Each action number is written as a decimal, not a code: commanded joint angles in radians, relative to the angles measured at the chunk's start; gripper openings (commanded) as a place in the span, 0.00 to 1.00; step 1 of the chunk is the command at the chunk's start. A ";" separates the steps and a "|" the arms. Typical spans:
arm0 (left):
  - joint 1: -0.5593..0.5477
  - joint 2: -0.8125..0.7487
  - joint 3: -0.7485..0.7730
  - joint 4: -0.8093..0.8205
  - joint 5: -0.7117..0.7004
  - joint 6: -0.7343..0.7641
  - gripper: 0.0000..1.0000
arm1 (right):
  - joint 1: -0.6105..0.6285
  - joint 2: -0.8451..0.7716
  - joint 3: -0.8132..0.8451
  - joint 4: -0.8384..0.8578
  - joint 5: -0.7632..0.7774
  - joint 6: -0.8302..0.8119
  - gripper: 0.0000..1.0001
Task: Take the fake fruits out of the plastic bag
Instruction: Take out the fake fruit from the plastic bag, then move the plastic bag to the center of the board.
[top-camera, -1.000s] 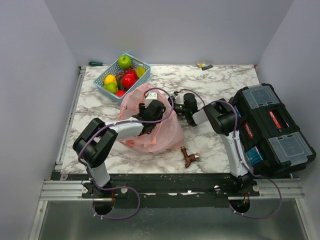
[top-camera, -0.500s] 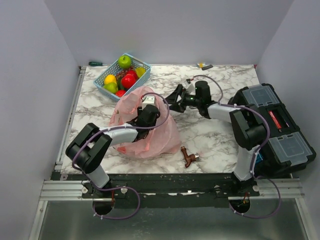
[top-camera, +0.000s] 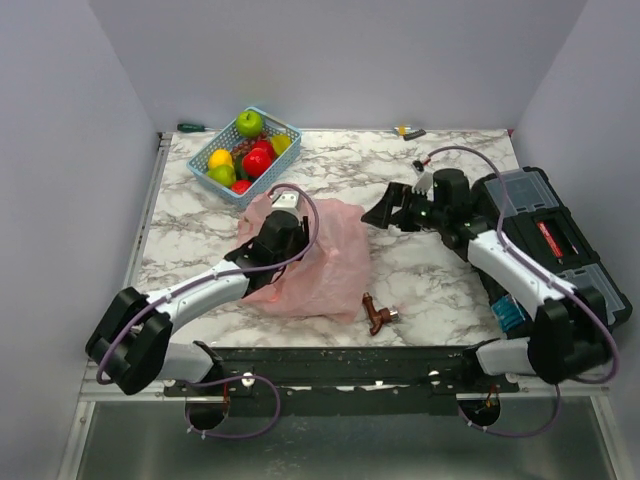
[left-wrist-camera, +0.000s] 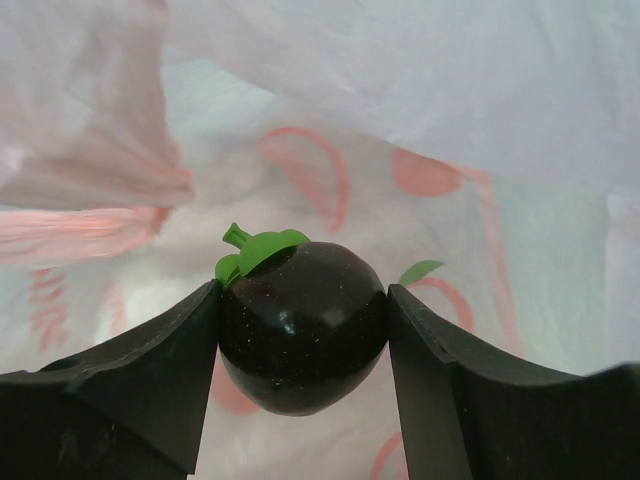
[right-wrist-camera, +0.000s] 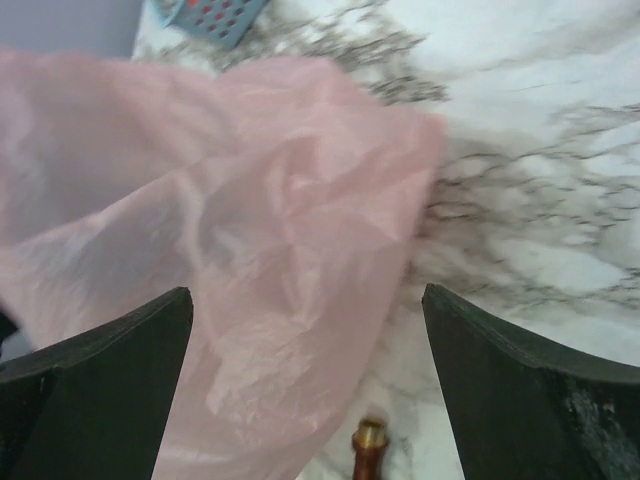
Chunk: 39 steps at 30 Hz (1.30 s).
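Note:
In the left wrist view my left gripper (left-wrist-camera: 303, 300) is shut on a dark glossy fake fruit (left-wrist-camera: 303, 325) with a green leaf, inside the pink plastic bag (left-wrist-camera: 450, 120). From above, the bag (top-camera: 325, 265) lies crumpled at the table's middle, with my left arm reaching into it and its fingers hidden. My right gripper (top-camera: 385, 210) stands open and empty just right of the bag (right-wrist-camera: 250, 220). More fake fruits lie in the basket: a green apple (top-camera: 249, 123), a red one (top-camera: 257, 161), a yellow one (top-camera: 220, 158).
The light blue basket (top-camera: 211, 183) stands at the back left. A small brown tap-like piece (top-camera: 378, 314) lies in front of the bag. A black toolbox (top-camera: 545, 250) fills the right side. A green-handled tool (top-camera: 190, 127) lies at the back edge.
My right gripper has opened wide and drawn back to the right, away from the bag. The left arm has lifted and drawn back a little and the bag has slumped lower and wider.

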 joint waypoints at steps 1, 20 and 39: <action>0.002 -0.082 0.064 -0.222 0.099 -0.038 0.00 | 0.153 -0.149 -0.092 -0.078 -0.076 -0.138 1.00; 0.049 -0.491 0.236 -0.681 0.162 0.037 0.00 | 0.397 0.077 -0.175 0.232 0.757 0.111 0.98; 0.601 -0.023 0.509 -0.221 0.252 -0.161 0.00 | 0.197 0.150 0.056 -0.002 0.935 -0.057 1.00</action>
